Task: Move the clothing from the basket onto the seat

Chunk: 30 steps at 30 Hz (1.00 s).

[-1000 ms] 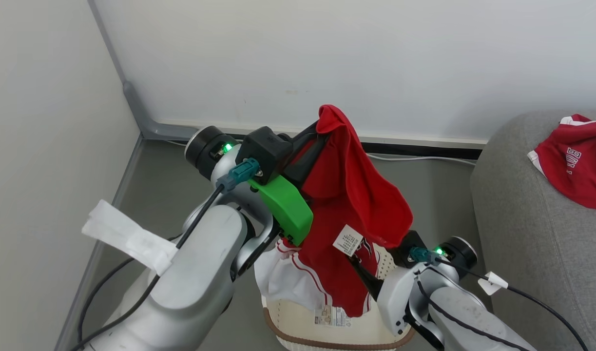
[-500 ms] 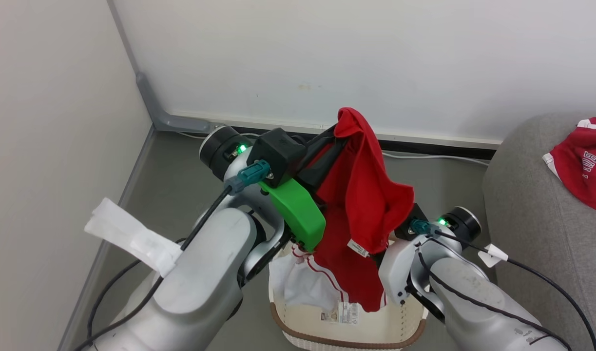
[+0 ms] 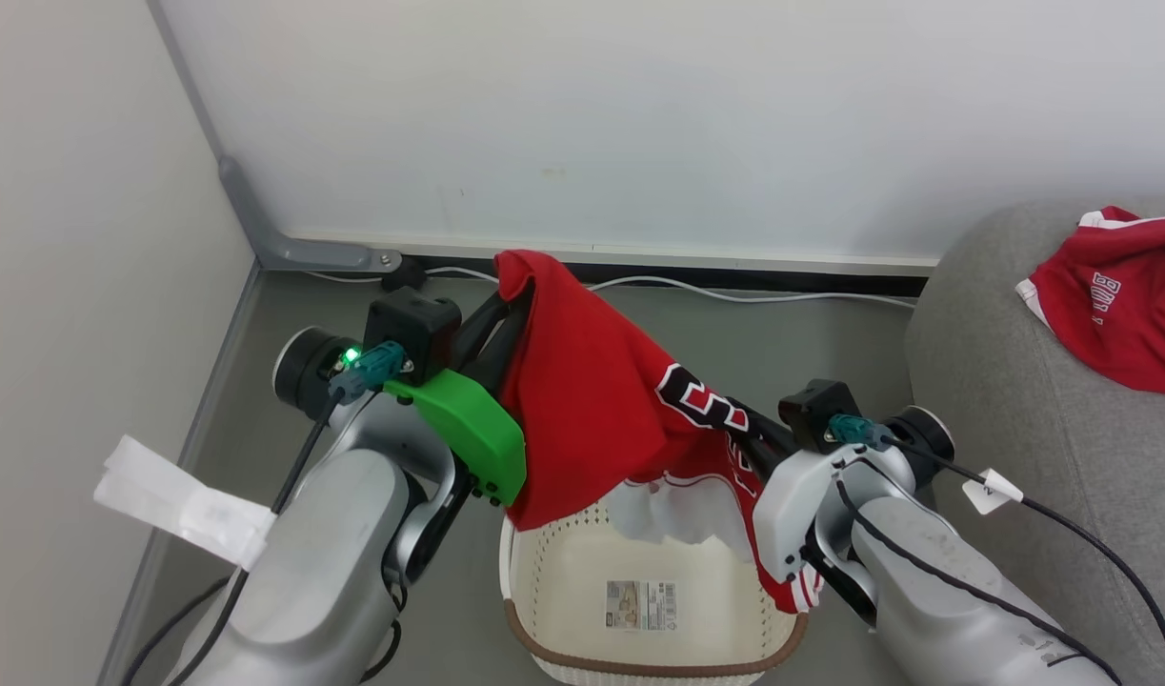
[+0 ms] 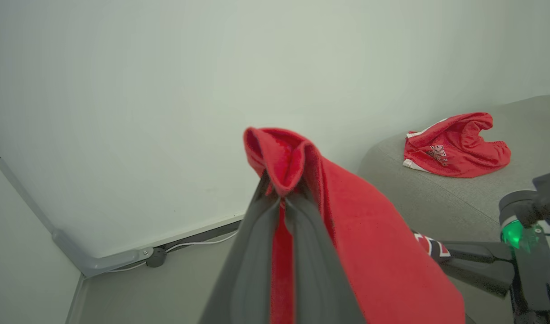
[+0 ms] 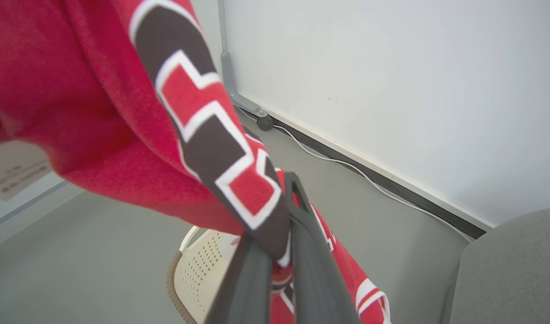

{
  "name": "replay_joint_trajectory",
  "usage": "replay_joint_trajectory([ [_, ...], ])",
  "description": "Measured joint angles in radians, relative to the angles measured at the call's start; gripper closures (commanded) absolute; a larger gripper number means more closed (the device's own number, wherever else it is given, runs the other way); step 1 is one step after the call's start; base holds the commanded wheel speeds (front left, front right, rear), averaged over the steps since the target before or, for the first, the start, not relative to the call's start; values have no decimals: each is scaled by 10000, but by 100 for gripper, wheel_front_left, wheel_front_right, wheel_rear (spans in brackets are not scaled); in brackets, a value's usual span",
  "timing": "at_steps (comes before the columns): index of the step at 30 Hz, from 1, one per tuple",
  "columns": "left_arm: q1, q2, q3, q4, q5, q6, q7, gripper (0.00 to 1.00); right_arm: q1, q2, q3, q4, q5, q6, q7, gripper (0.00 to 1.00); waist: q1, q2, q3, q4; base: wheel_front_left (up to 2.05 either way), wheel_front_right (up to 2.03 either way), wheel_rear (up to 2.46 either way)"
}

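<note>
Now, the seat [image 3: 1001, 400] lies right: swing the jersey [image 3: 582, 410] that way, taut and high, so its hem clears the basket [image 3: 553, 581]. The left end effector [image 4: 281, 200] and right end effector [image 5: 279, 216] each pinch the jersey. One seat, one basket, two garments, the second red garment [image 3: 1115, 324] already on the seat.

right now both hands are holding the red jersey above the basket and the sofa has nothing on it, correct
Not quite. The left hand and right hand hold the red jersey above the basket, but a second red garment lies on the sofa, as the head view shows.
</note>
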Motion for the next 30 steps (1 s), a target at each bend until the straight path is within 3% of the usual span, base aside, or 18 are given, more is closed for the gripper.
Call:
replay_joint_trajectory([
  [1,106,19,17,42,-12,17,-23,71,0,0,-56,-12,36,0,0,100,0,0,-3,-61,0,0,0],
  [4,427,25,54,167,-63,69,-186,46,2,-4,-242,-52,217,0,-2,100,0,0,-17,-247,0,0,0],
  [6,626,44,75,219,-142,88,-270,0,2,-4,-366,-144,351,0,-2,100,0,0,-33,-363,0,0,0],
  [19,1468,54,15,247,-387,84,-907,0,-241,-73,-982,-1154,516,-13,-90,100,0,0,-117,-1092,0,0,0],
  [30,2148,73,-163,280,-387,40,-1239,0,-336,-1127,-1776,-2054,516,-332,-92,100,0,0,-77,-1849,0,0,0],
])
